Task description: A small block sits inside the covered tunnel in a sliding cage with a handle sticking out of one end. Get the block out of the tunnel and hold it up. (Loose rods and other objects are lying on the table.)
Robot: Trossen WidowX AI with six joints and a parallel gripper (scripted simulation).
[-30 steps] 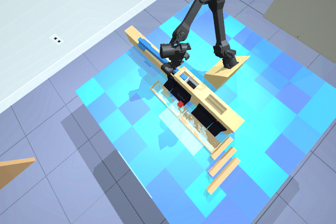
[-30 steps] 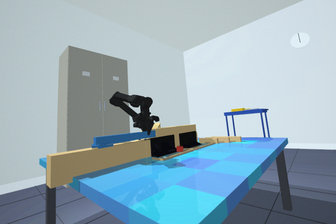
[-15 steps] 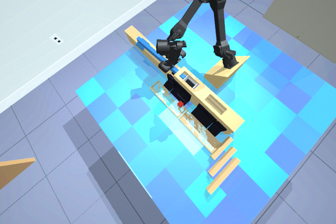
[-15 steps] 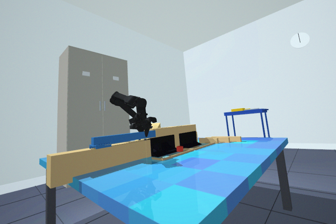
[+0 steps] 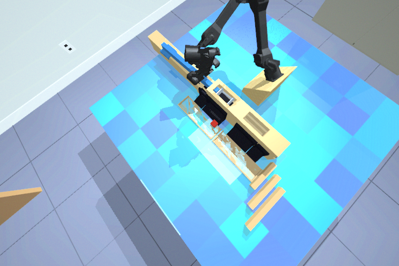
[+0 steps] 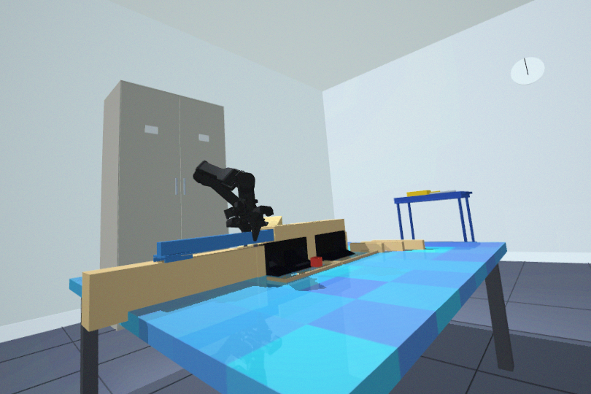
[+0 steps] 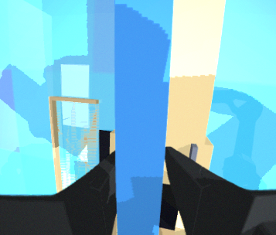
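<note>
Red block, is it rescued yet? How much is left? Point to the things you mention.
Looks done: the red block [image 5: 214, 123] [image 6: 316, 261] is outside the tunnel's dark openings, by the low wooden frame [image 5: 193, 120] [image 6: 286, 279] [image 7: 53, 127].
In hand: the fingers [image 5: 193, 77] [image 6: 255, 232] grip the blue handle [image 5: 174, 51] [image 6: 205, 244] [image 7: 144, 97].
Left: probably let go, grab the block, hold it up.

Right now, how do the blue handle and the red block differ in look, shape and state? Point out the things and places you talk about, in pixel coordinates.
The blue handle [image 5: 177, 54] [image 6: 209, 242] [image 7: 141, 116] is long and narrow; the red block [image 5: 214, 123] [image 6: 316, 261] is small and compact.
The gripper [image 5: 203, 79] [image 6: 255, 238] [image 7: 144, 152] is closed on the handle, while nothing grips the block.
</note>
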